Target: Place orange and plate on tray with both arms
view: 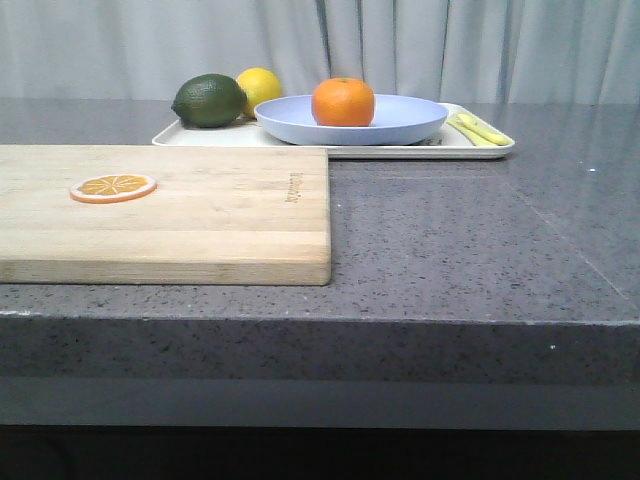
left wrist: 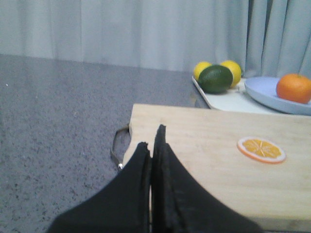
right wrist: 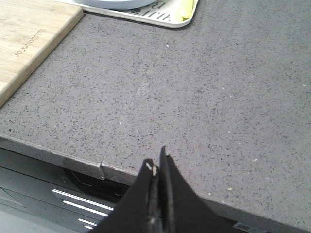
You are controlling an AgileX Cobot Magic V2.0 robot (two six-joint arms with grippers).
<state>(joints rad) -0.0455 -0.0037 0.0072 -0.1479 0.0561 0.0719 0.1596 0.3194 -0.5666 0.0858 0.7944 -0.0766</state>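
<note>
The left gripper (left wrist: 151,145) is seen in its wrist view with both black fingers pressed together, tip against tip, and nothing is held between them. It is positioned above the near corner of the wooden cutting board (left wrist: 218,170), close to the board's metal handle loop (left wrist: 116,143). Ahead of this gripper and to one side, an orange slice (left wrist: 261,149) is lying flat on the board. Well beyond the gripper, past the far edge of the board, the tray (left wrist: 228,101) is found, and on it the plate (left wrist: 272,94) is set with the orange (left wrist: 293,88) resting inside it. A dark green avocado (left wrist: 215,78) and two yellow lemons (left wrist: 231,69) are grouped on the tray beside the plate. The right gripper (right wrist: 156,165) is likewise closed fully and empty; it is held over the front edge of the grey speckled countertop (right wrist: 218,97), well apart from the tray corner (right wrist: 180,22) seen far ahead of it. In the front view neither gripper is visible. There the orange (view: 343,102) is shown sitting in the plate (view: 400,125), which lies on the tray (view: 400,152) behind the cutting board (view: 200,215). A pale yellow utensil (view: 480,130) lies on the tray just beside the plate.
</note>
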